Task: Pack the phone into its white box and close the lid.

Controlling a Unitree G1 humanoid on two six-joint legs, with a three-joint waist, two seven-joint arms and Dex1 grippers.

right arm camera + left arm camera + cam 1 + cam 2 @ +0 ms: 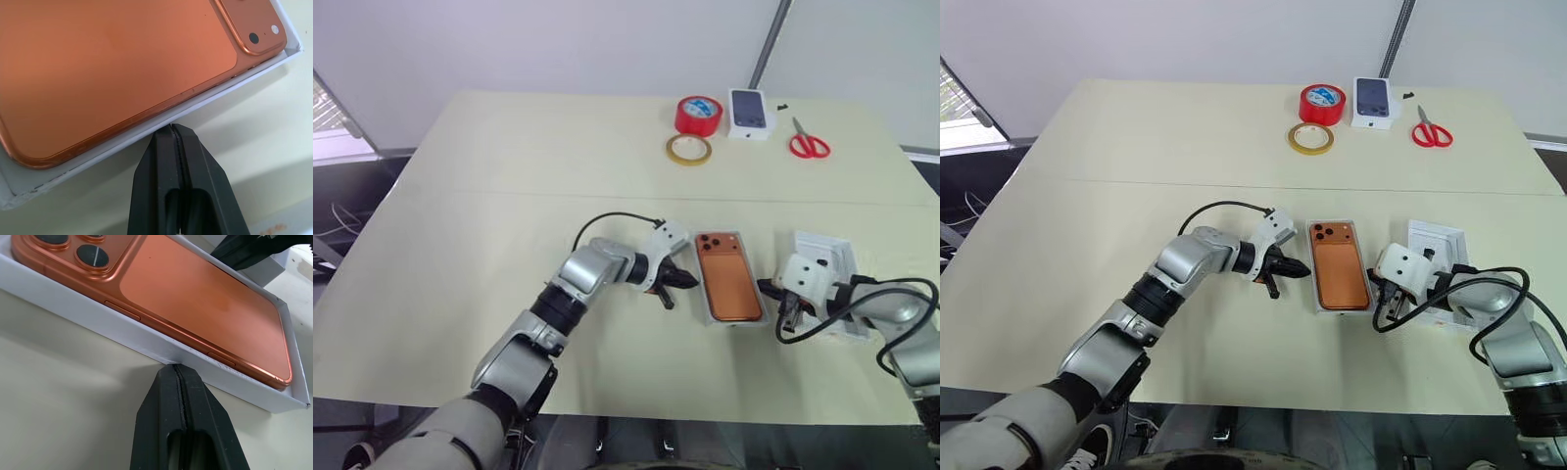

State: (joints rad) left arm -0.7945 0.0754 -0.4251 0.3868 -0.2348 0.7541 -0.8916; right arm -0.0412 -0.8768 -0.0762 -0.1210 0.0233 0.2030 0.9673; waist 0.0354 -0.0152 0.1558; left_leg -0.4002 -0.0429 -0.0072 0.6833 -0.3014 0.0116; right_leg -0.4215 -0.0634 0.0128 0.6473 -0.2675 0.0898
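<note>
Both grippers sit around the table's middle in the left eye view — left gripper (677, 282) and right gripper (770, 289) flank the white box (709, 305), each pressed together and holding nothing. Phone (728, 278) already lies inside, back up. Lid (826, 257) waits just right, so closing is left. Left wrist view: closed tips at the box wall — right wrist view matches.

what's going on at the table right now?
The phone already lies back-up in the white box. Both grippers are shut, one on each long side of the box: the left gripper and the right gripper, tips at its walls. The lid, by the right arm, isn't on yet.
</note>
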